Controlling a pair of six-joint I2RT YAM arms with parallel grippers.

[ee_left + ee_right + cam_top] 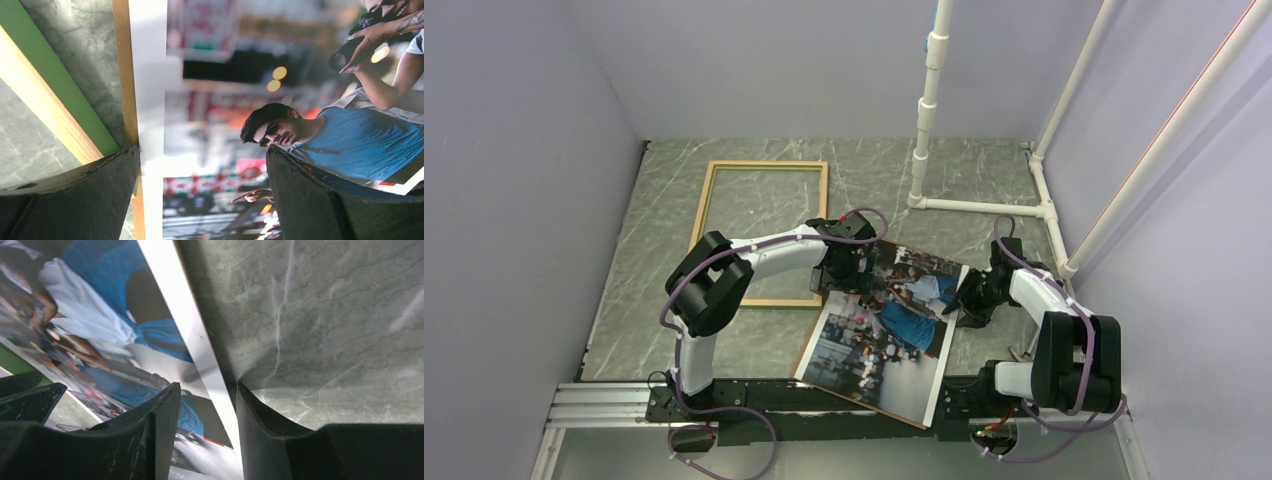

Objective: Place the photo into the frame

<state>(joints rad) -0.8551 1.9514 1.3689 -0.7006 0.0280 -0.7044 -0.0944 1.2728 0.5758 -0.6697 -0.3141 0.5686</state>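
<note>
The photo [884,330], face up with the man in the blue shirt at its centre, lies tilted in front of the arms. A brown backing board [125,75] shows as a thin edge under it. The frame [707,200], wood face up, lies flat at the back left; its near-right corner is by the photo. My left gripper [849,268] is wide open over the photo's upper-left part [225,100], beside the frame's rail [50,107]. My right gripper [969,300] is partly open, its fingers [165,410] straddling the photo's white right edge [200,355], which looks slightly lifted.
A white pipe stand [929,120] rises at the back right, its base pipes running along the table's right side. An aluminium rail [604,400] runs along the near edge, and the photo's near corner overhangs it. Walls close in left, back and right.
</note>
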